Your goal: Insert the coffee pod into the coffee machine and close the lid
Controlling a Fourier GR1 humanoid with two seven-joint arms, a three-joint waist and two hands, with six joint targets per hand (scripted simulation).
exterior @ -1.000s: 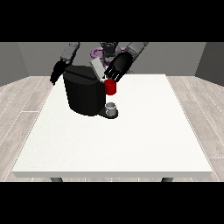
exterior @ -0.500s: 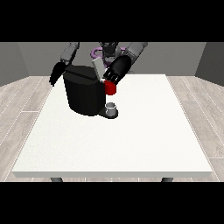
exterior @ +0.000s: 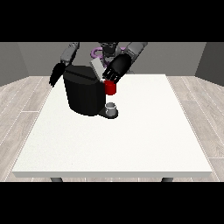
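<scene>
The black coffee machine (exterior: pixel 85 95) stands at the table's far left-centre. Its grey lid (exterior: pixel 96 68) is tilted up at the top. A red thing at the machine (exterior: pixel 110 88) sits at its front right. The hand at the view's right (exterior: pixel 116 69) hovers just above this red thing, beside the raised lid. A small grey thing (exterior: pixel 112 108) rests on the machine's base below the red thing; I cannot tell whether it is the pod. The hand at the view's left (exterior: pixel 57 74) hangs beside the machine's left side with straight fingers, holding nothing.
The white table (exterior: pixel 131 140) stretches wide towards the camera and to the right of the machine. The robot's torso (exterior: pixel 107 49) is behind the machine at the far edge. Wooden floor surrounds the table.
The hand at the view's right has dipped and risen slightly again over the red thing and the lid. The other hand and the machine look unchanged.
</scene>
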